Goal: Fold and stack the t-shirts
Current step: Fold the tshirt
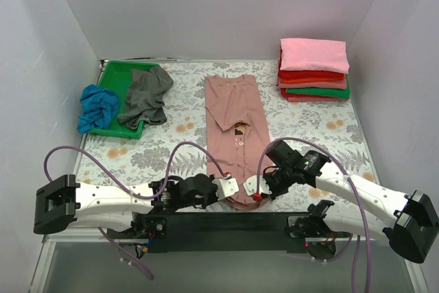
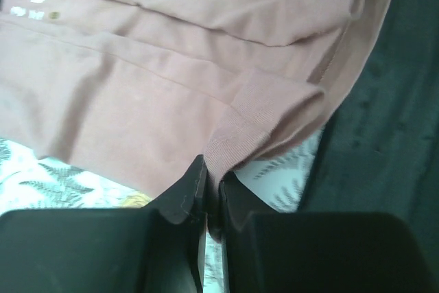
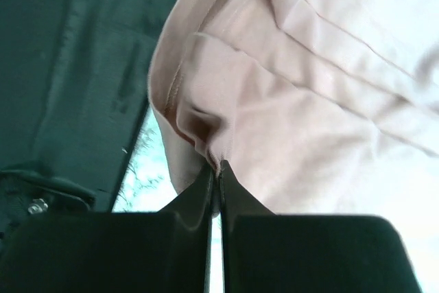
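A dusty-pink t-shirt (image 1: 234, 128) lies as a long narrow strip down the middle of the table, its small chest graphic (image 1: 241, 129) showing. My left gripper (image 1: 228, 187) is shut on its near left hem; the ribbed edge (image 2: 236, 128) bunches up between the black fingers (image 2: 180, 193). My right gripper (image 1: 252, 186) is shut on the near right hem, and the pink fabric (image 3: 226, 94) puckers at its fingertips (image 3: 236, 193). Folded pink, red and green t-shirts (image 1: 313, 70) sit stacked at the back right. A grey t-shirt (image 1: 146, 95) and a blue one (image 1: 97, 106) lie crumpled at the left.
A green plastic tray (image 1: 118, 75) at the back left holds part of the grey and blue shirts. The floral table covering (image 1: 322, 125) spreads under everything. A black strip (image 1: 226, 223) runs along the near table edge, right below both grippers. White walls close in three sides.
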Controlling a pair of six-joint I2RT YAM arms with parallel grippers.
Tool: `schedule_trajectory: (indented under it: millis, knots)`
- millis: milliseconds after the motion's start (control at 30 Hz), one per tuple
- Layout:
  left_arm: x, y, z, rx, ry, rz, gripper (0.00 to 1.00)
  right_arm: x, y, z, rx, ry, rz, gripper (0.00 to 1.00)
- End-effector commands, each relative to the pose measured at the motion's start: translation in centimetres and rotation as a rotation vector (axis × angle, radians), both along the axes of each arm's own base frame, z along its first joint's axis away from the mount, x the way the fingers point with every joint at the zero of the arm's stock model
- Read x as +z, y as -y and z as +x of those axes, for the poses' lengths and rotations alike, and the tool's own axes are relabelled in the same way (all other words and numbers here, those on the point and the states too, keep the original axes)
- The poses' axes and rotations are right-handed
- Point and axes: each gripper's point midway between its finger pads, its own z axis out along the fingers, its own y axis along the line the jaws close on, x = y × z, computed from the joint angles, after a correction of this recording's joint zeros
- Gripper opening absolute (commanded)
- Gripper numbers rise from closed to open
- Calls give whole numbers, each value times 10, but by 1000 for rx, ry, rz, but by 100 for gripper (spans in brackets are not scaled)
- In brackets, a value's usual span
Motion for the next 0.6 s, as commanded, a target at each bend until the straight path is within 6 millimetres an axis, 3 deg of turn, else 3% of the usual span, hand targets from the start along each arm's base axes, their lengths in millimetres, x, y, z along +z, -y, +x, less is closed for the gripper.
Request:
schedule_trajectory:
  millis: [0,67,100,133,200,233,367,400,567]
  knots:
    - [23,6,26,19,65,-64,0,23,-4,21,-30,33,51,1]
    - [37,9,50,50,92,-103,0,28,-1,44,-78,51,67,1]
    - [40,12,54,38,88,-112,0,32,0,53,-96,53,78,1]
    - [38,8,69,67,91,-102,0,44,3,73,-146,81,102,1]
    - [49,14,86,61,120,-122,0,45,4,91,-165,73,107,1]
    - [49,9,102,92,125,-121,0,57,6,109,-200,98,126,1]
    - [49,16,145,113,132,-129,0,61,3,151,-249,71,127,1]
    - [58,20,156,120,144,-147,0,62,1,159,-258,69,131,1]
    - [64,12,214,184,162,-163,0,66,-5,217,-316,42,151,1]
